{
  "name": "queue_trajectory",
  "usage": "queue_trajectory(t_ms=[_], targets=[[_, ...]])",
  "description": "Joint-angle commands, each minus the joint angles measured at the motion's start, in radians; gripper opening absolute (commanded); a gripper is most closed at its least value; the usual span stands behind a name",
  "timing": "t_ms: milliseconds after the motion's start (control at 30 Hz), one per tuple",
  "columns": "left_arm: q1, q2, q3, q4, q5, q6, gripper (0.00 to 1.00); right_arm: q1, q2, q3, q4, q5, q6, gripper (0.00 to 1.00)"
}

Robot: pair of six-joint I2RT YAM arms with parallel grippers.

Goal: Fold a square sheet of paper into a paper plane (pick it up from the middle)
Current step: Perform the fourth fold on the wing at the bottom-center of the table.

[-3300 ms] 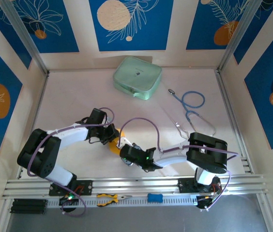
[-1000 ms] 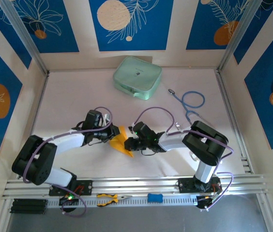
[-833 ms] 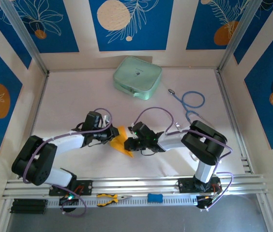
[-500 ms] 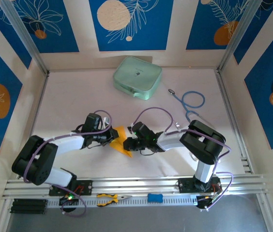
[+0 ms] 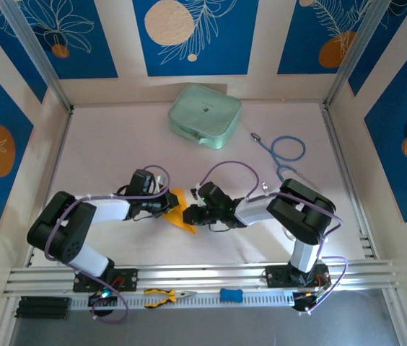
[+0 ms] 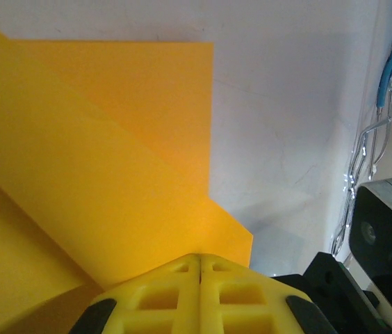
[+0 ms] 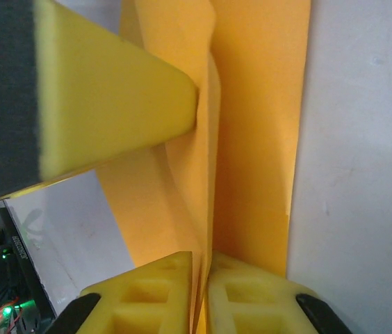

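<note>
The square sheet of paper point(image 5: 182, 218) is orange-yellow and folded lengthwise into a narrow, pointed, layered shape at the table's middle. My right gripper point(image 5: 190, 214) meets it from the right. In the right wrist view that gripper point(image 7: 201, 261) is shut on an upstanding ridge of the paper point(image 7: 258, 125), with flaps falling to both sides. My left gripper point(image 5: 169, 205) comes in from the left. Its fingers point(image 6: 201, 259) are pressed together with their tips against the paper point(image 6: 112, 139); no paper shows between them. One left finger point(image 7: 112, 104) touches the ridge's crest.
A pale green case point(image 5: 205, 115) sits at the back. A blue stethoscope point(image 5: 286, 155) lies right of it, seen also at the edge point(image 6: 390, 56). Orange-handled pliers point(image 5: 162, 296) and a blue piece point(image 5: 231, 295) rest on the front rail.
The right arm has turned its gripper to meet the paper from the right. Over the last second the left arm's elbow shifted; both grippers stayed at the paper.
</note>
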Motion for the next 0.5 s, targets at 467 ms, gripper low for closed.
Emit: queue_trajectory(t_ms=[467], targets=[[-0.007,0.032,0.002,0.032,-0.012,0.005,0.05,-0.003,-0.02,-0.053,-0.001,-0.011,0.031,0.19]])
